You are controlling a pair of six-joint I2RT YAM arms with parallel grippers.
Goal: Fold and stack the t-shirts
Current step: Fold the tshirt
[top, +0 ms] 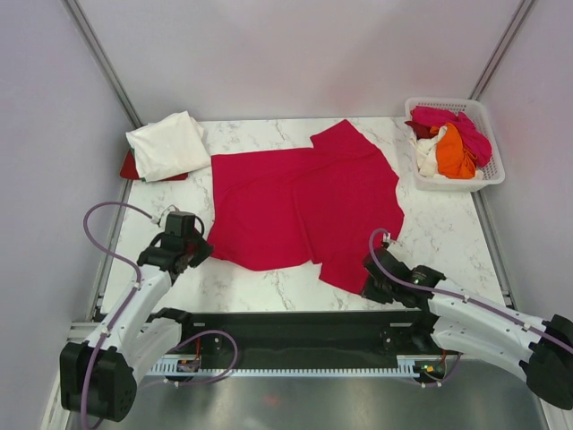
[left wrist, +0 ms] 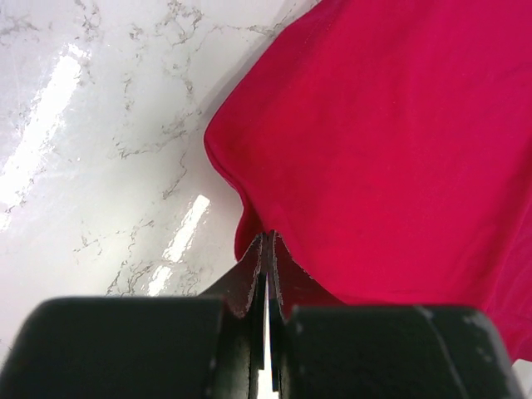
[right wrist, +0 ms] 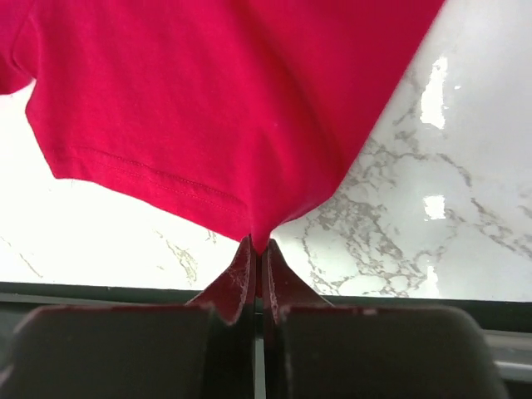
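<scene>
A marble worktop is seen from above. Most of its middle is covered by a crimson t-shirt, spread out but rumpled, with one part jutting toward the far edge. At the far right stands a white lattice basket, heaped with pink, orange and white shirts. At the far left a folded cream t-shirt is laid. The left fingers are clenched on the crimson shirt's near-left edge, and the right fingers on its near-right hem corner. The step in hand appears to be the grasp before a fold. Next, both held points would need to be lifted together and carried evenly toward the far edge.
</scene>
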